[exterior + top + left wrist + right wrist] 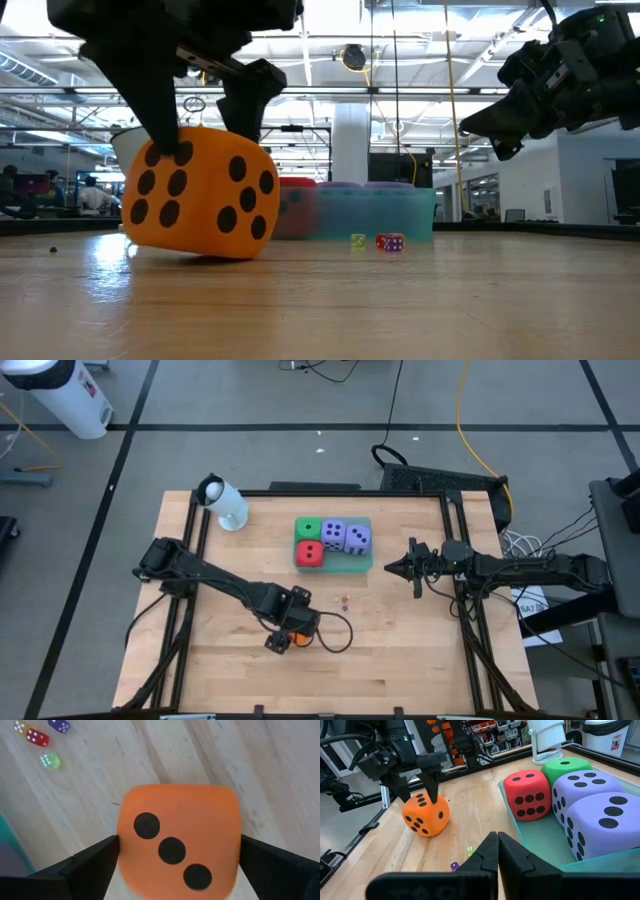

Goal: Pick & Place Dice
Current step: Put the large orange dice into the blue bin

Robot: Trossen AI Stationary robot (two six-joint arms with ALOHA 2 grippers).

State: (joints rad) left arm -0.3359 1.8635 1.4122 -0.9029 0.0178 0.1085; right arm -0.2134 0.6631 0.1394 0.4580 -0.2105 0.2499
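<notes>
- Orange die (177, 852) fills my left wrist camera, three pips up, sitting on the table (400, 650) towards its front edge.
- My left gripper (283, 632) is right over it, fingers spread as wide as they go, one finger (85, 867) on each side of the cube. Nothing is held; I judge the grip is not yet made.
- From the low camera the die looks tilted, one bottom edge lifted off the wood, so the faces may not meet my pads squarely.
- Straight below my left gripper, then: that's the relation that counts. The cube has no long axis, so any pair of opposite faces will do.
- Well apart, further back on the table, the green tray (352, 566) holds the red die (310, 554), the green die (308, 529) and two purple dice (345, 536).
- Some tiny dice (37, 737) lie loose on the wood between die and tray.
- My right gripper (392, 569) waits shut and empty just beside the tray's right side, so my left is clearly the nearer one.
</notes>
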